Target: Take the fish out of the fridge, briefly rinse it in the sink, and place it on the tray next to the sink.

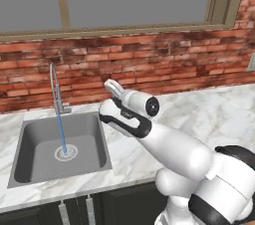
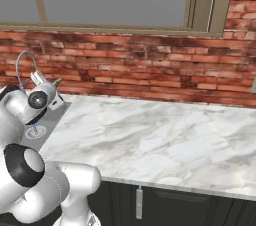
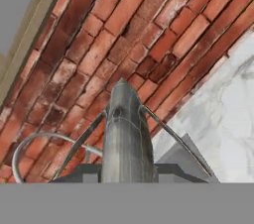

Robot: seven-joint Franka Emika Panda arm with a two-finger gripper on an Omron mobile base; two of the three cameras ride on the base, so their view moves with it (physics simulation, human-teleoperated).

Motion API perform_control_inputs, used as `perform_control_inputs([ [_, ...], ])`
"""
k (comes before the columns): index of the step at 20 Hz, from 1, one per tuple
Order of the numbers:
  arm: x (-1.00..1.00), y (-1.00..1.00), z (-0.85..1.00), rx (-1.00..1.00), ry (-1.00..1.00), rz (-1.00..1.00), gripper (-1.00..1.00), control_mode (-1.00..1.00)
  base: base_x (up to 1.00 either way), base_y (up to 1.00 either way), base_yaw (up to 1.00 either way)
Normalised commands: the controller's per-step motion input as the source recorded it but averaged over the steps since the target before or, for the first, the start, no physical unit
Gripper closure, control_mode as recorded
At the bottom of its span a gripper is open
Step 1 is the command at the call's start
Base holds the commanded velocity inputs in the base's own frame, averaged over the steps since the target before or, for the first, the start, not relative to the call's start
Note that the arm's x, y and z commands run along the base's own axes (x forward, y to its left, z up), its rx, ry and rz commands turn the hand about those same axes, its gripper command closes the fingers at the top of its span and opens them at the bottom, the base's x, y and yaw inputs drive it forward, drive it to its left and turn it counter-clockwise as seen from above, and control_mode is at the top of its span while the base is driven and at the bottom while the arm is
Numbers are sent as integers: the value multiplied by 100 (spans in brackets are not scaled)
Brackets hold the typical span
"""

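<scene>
- Presently held: one silvery-grey whole fish [image 3: 127,134], smooth and tapering; in the hand view it stands up from between my fingertips, its rounded end against the brick wall. In the left base view it is hidden behind my hand, above the counter just right of the sink.
- Square grey steel sink [image 1: 60,147], round drain, set in the counter; a thin blue stream of water falls from the spout to the drain.
- Tall thin curved chrome faucet [image 1: 55,89], at the sink's back edge.
- White-and-grey marbled counter [image 2: 165,140], wide and bare to the right of the sink.
- Red brick wall [image 1: 164,59] behind the counter, with a tan-framed window [image 2: 115,0] above it.
- Dark cabinet fronts [image 2: 190,205] with pale handles under the counter.
- My pincer [image 1: 118,93]: clenched on the fish, tilted upward toward the wall.
</scene>
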Motion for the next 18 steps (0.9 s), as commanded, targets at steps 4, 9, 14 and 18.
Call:
perform_control_inputs([
  [4, -6, -18, 68, -47, 19, -24, 100, -100, 0, 0, 0],
  [9, -2, -11, 21, -9, 10, -16, 100, -100, 0, 0, 0],
  [14, -2, 0, 0, 0, 0, 0, 100, -100, 0, 0, 0],
  [18, -56, -31, 1, 0, 17, 0, 100, -100, 0, 0, 0],
])
